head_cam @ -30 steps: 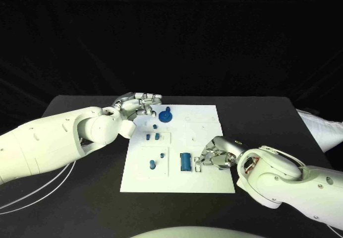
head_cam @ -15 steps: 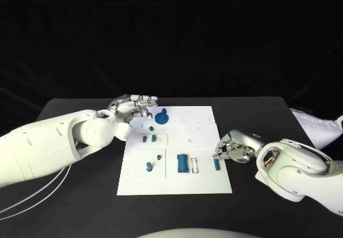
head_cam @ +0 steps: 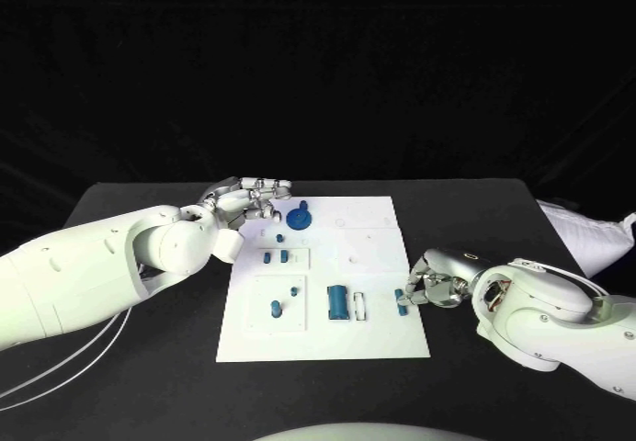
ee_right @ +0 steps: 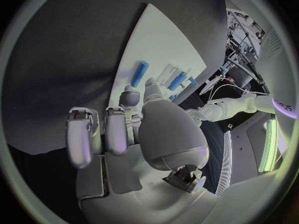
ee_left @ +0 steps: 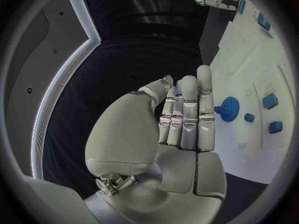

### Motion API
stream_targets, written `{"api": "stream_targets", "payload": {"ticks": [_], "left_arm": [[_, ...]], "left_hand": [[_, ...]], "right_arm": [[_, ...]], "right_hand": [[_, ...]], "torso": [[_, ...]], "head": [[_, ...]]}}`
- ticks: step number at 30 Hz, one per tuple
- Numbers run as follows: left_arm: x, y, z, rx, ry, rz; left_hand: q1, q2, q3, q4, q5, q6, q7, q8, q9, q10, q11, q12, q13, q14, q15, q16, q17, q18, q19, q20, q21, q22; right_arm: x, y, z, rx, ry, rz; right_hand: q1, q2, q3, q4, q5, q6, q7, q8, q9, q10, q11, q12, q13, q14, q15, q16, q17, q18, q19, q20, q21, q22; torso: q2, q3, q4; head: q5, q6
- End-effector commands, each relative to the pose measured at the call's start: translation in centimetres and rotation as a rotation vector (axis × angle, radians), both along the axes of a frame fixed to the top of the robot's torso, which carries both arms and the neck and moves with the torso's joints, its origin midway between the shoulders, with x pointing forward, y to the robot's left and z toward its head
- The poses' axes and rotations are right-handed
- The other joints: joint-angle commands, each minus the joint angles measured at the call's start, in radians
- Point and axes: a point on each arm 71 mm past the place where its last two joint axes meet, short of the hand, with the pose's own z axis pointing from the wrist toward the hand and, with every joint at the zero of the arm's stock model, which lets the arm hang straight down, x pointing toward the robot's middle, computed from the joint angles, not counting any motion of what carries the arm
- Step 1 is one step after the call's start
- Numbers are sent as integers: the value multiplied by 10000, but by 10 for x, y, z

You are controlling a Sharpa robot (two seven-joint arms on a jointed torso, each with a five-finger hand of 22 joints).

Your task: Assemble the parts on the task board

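Parts lie scattered across the white task board (head_cam: 378,340) at the middle of the head view: a blue gear (head_cam: 302,220) standing near the board's upper left corner, two small blue pieces (head_cam: 275,257) in a raised square below it, two more (head_cam: 282,300) in the next square down, a larger blue cylinder (head_cam: 339,301) beside a pale slot at lower centre, and a slim blue pin (head_cam: 401,301) lying flat by the board's right edge. The right hand (head_cam: 434,283) sits just beside that pin at centre right, fingers curled inward; I cannot tell whether a fingertip touches the pin, and the right wrist view shows the pin (ee_right: 139,74) lying free on the board ahead of the fingers (ee_right: 127,101), so the hand appears to hold nothing. The risk here, as I judge it, is that a curled finger brushing the pin would roll it off the near edge onto the black table (head_cam: 504,207). The left hand (head_cam: 249,197) hovers at upper left, close to the gear, fingers together and straight, thumb apart, empty; a careless sweep could knock the gear over or shift the board.
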Motion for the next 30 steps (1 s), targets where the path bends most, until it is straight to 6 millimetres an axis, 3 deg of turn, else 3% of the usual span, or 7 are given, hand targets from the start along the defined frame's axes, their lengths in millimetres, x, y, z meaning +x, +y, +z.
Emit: {"api": "stream_targets", "payload": {"ticks": [1, 13, 18, 20, 23, 26, 30], "left_arm": [[0, -2, 1, -97, -106, -144], [-1, -1, 1, -86, -75, -156], [-1, -1, 1, -83, -62, -166], [-1, -2, 1, -81, -52, -174], [-1, -2, 1, -78, -42, -196], [-1, -2, 1, -71, -39, -203], [-1, -2, 0, -32, -33, -188]], "left_hand": [[-24, 69, -47, -32, 2, -61, 36, -33, -7, -70, -7, 41, -9, -68, 8, -29, -14, 179, -43, 12, -57, -13], [-24, 69, -47, -32, 2, -61, 36, -33, -7, -70, -7, 41, -9, -68, 8, -29, -14, 179, -43, 12, -57, -13], [-24, 69, -47, -32, 2, -61, 36, -33, -7, -70, -7, 41, -9, -68, 8, -29, -14, 179, -43, 12, -57, -13], [-24, 70, -47, -32, 2, -61, 36, -33, -7, -70, -7, 41, -9, -68, 8, -29, -15, 179, -43, 13, -57, -13], [-25, 74, -49, -33, 2, -59, 37, -29, -5, -74, -5, 46, -9, -73, 10, -27, -17, 179, -45, 15, -61, -15], [-25, 74, -49, -33, 2, -59, 37, -29, -5, -74, -5, 46, -9, -73, 10, -27, -17, 179, -45, 15, -61, -15], [-25, 74, -49, -33, 2, -59, 37, -29, -5, -74, -5, 46, -9, -73, 10, -27, -17, 179, -45, 15, -61, -15]], "right_arm": [[-1, 0, -6, -692, 279, -40], [-1, 10, -12, -845, 328, 155], [0, 12, -14, -1096, 325, 238], [0, 14, -16, -1314, 281, 364], [0, 18, -19, -1975, 67, 771], [0, 23, -22, -2631, -73, 1199], [-2, 29, -25, -3295, -209, 1702]], "right_hand": [[-107, -24, -12, 90, 74, 87, 0, -21, 20, 29, -18, -54, -14, 560, 57, -58, 111, -108, 14, 58, -8, 1091], [-130, -1, -43, 162, 120, 132, -21, -8, 39, 43, -33, -33, -2, 560, 47, -64, 111, -109, 16, 51, -8, 1093], [335, 90, 107, -57, 20, 146, -39, -17, 58, 45, -63, -26, 4, 564, 16, -68, 119, -110, 22, 26, -6, 1102], [746, 179, 283, -285, -479, 146, -44, -33, 65, 20, -75, -76, -29, 559, -4, -88, 104, -107, 11, 4, -19, 1090], [1406, 301, 686, -690, -1617, 127, -39, -89, 60, -48, -89, -225, -127, 544, -18, -141, 57, -99, -16, -23, -48, 1059], [1767, 212, 892, -977, -1699, 142, -37, -117, 56, -83, -92, -293, -170, 532, -17, -182, 23, -91, -47, -26, -79, 1025], [1731, 80, 894, -1012, -1715, 170, -23, -129, 54, -53, -77, -269, -155, 534, -3, -175, 42, -99, -31, -17, -67, 1049]], "torso": [[9, 5, 1], [4, 4, -6], [0, 3, -16], [2, 0, -9], [8, 1, -9], [3, 1, -4], [5, 0, -3]], "head": [[21, -20], [35, -57], [37, -58], [27, -59], [42, -61], [55, -79], [116, -77]]}}
